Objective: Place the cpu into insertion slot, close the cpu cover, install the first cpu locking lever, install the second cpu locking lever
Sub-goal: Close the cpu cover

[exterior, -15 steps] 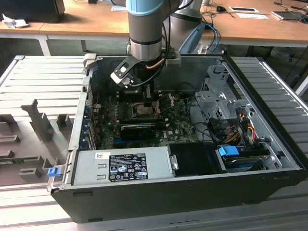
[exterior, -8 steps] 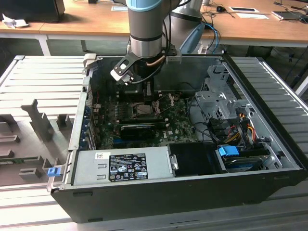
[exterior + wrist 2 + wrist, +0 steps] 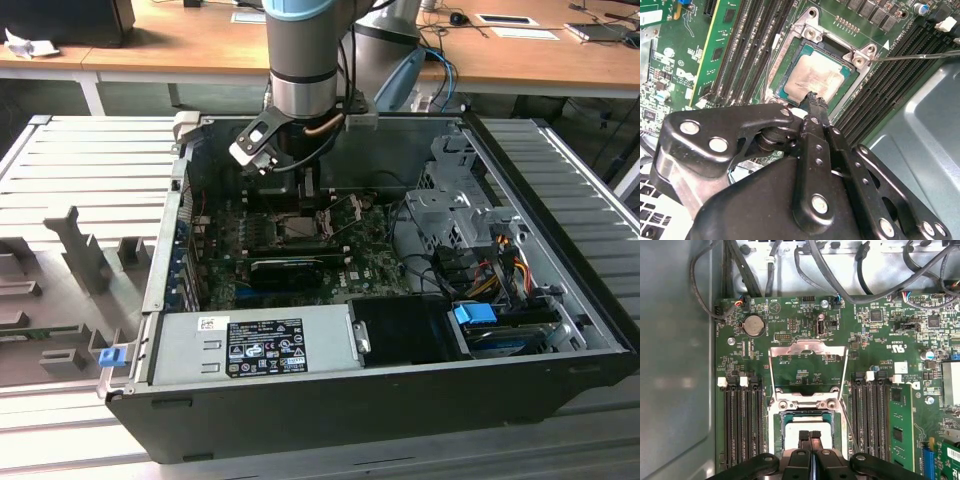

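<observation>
Big open computer case (image 3: 400, 400) is lying on its side with the green motherboard (image 3: 805, 320) facing up. The cpu cover (image 3: 807, 347) is standing swung back behind the insertion slot (image 3: 812, 35) and the gripper (image 3: 809, 436) is hovering right over the cpu (image 3: 820, 75), pincer tips pressed together with nothing between them. The chip is sitting flat in the slot, so I'd say doing this bit well means going straight down with a light touch and no sideways scrub. The power supply sticker (image 3: 265, 347) and the tiny white board print are showing, but I'm not quoting any of it.
</observation>
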